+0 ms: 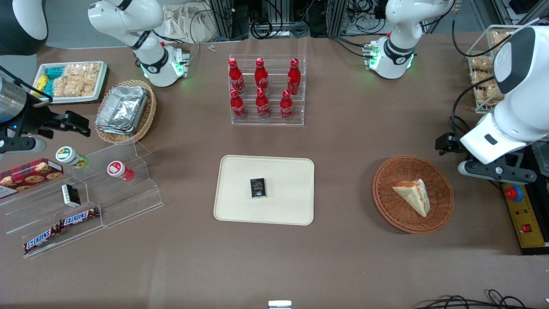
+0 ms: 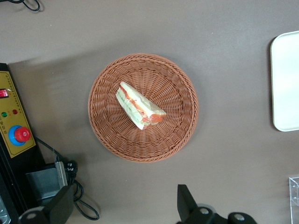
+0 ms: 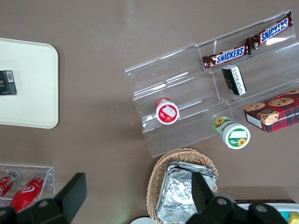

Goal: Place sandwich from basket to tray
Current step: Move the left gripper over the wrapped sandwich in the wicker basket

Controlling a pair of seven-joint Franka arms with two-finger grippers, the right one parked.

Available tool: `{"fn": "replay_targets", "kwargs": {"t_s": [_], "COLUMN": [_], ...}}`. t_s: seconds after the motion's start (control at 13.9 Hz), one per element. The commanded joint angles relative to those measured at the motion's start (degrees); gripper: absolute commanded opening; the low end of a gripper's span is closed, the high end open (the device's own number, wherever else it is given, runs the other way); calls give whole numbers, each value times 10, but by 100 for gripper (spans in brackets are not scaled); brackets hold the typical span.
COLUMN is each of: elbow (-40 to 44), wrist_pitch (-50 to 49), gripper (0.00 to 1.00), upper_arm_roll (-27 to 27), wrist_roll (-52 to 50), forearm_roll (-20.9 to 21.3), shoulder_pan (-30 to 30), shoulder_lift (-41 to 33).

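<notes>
One triangular wedge sandwich (image 2: 139, 106) of pale bread in clear wrap lies flat in the round reddish-brown wicker basket (image 2: 184, 128), near its centre, with nothing touching it. The left arm's tool (image 2: 122, 204) hangs above the brown desk (image 1: 351, 141), beside the basket; its two fingers are spread wide and hold nothing. The flat cream-beige rectangular tray (image 1: 283, 206) sits well apart, toward the parked arm's end, carrying a small black box (image 1: 258, 188).

Handling judgement: the sandwich is probably light and soft, and its wrap slippery. Grip across the two broad bread faces near mid-length, with low force, to avoid crushing it.

View comparison: the wrist view shows the orange-red and green filling edge and the finger spread. The front view alone shows the whole tray and its box.
</notes>
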Motion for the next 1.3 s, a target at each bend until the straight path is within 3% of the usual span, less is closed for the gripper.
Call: {"fn": "replay_targets", "kwargs": {"t_s": [0.0, 0.29, 0.43, 0.87, 1.23], "elbow": [16, 11, 6, -180, -190], "wrist_pitch": [-18, -12, 7, 311, 344], "gripper": [100, 100, 100, 100, 100], "upper_arm_roll": [-1, -1, -1, 5, 30], "wrist_roll": [8, 0, -145, -415, -459], "forearm_roll": [-6, -2, -4, 5, 7], "shoulder_pan": [1, 2, -1, 18, 17], "shoulder_lift": [6, 20, 53, 92, 135]}}
